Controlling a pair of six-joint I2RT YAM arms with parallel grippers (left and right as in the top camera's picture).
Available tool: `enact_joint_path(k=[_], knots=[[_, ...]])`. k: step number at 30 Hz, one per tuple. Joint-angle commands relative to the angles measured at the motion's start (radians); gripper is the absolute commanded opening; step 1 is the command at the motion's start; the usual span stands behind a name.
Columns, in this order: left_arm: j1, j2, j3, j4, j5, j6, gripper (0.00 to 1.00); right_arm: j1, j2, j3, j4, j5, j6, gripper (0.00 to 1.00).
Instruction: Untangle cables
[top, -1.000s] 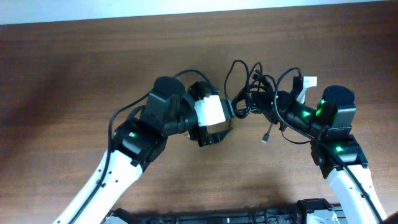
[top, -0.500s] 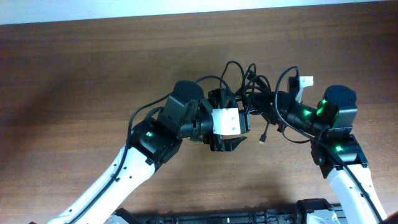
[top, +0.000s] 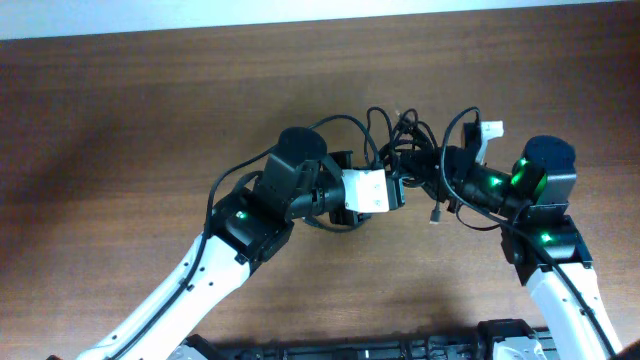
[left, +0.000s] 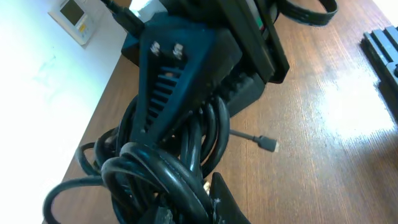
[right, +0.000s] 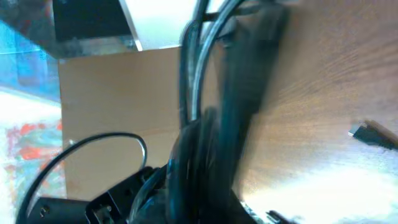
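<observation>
Left pincer (top: 397, 186) sideways around cables (left: 155, 169)

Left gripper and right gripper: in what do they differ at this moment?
The left gripper reaches the cables from the left, the right gripper from the right. The left gripper is clamped on the bundle; the right gripper's own view is too blurred to tell. Both are at the same tangle.
</observation>
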Motion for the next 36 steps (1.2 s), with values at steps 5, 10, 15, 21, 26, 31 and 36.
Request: enact_joint_path(k=[5,10,15,21,26,31,36], knots=[[-0.001,0.014,0.006,0.013,-0.284,-0.346,0.0,0.005,-0.011,0.011,0.01,0.043,-0.168,0.64],[0.034,0.014,0.006,0.036,-0.253,-0.602,0.0,0.005,-0.011,0.011,0.01,0.067,-0.255,0.66],[0.033,0.014,0.006,0.085,-0.053,-0.603,0.0,0.005,-0.011,0.011,0.01,0.094,-0.295,0.66],[0.033,0.014,0.006,0.142,0.027,-0.634,0.0,0.005,0.009,0.01,-0.019,0.113,-0.296,0.58],[0.034,0.014,0.006,0.219,0.025,-0.72,0.0,0.005,0.094,0.01,-0.101,0.144,-0.296,0.36],[0.034,0.013,0.006,0.264,0.03,-0.777,0.0,0.005,0.169,0.01,-0.108,0.141,-0.322,0.31],[0.037,0.004,0.006,0.326,0.081,-0.823,0.0,0.005,0.198,0.01,-0.108,0.141,-0.358,0.25]])
